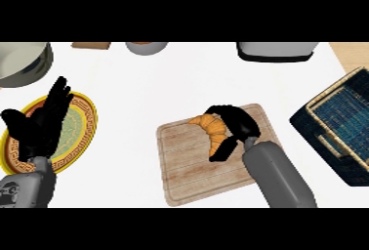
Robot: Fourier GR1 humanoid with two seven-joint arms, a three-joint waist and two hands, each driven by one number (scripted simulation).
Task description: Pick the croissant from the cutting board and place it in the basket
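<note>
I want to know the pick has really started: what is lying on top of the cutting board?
On the cutting board lies the croissant, with the right robot hand curled round it. The hand covers the croissant's right side, so that part cannot be seen.

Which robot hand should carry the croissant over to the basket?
Right robot hand: it curls around the orange croissant on the wooden cutting board, nearer the blue woven basket. Left robot hand rests open.

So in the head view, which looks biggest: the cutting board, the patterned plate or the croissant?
Largest to smallest:
1. cutting board
2. plate, partly hidden by the left hand
3. croissant, partly covered by the right hand
</note>
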